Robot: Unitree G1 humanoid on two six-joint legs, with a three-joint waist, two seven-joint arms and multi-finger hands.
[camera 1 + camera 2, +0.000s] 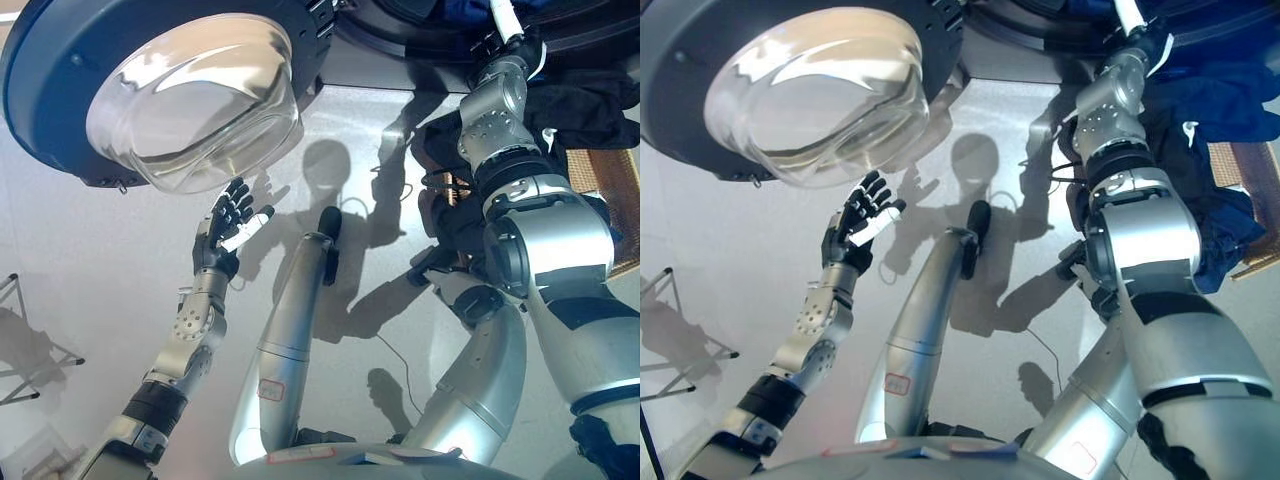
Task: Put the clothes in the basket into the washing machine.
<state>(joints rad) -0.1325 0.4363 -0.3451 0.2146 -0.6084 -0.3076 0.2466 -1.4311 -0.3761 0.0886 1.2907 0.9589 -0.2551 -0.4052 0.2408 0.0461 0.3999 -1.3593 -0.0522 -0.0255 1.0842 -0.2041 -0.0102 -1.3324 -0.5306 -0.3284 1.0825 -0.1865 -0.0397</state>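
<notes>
The washing machine's round door [45, 90] hangs open at the upper left, with its clear glass bowl [195, 100] bulging towards me. The dark drum opening [420, 25] is at the top right. My left hand [232, 225] is open, fingers spread, just below the door glass and holding nothing. My right arm reaches up to the drum's rim; my right hand [1132, 22] is at the top edge among dark cloth, and its fingers are hidden. Dark blue clothes [1230, 100] spill over the wicker basket [1252, 185] at the right, beside my right arm.
A thin metal frame [25, 345] stands on the grey floor [90, 260] at the lower left. The open door overhangs the space above my left hand.
</notes>
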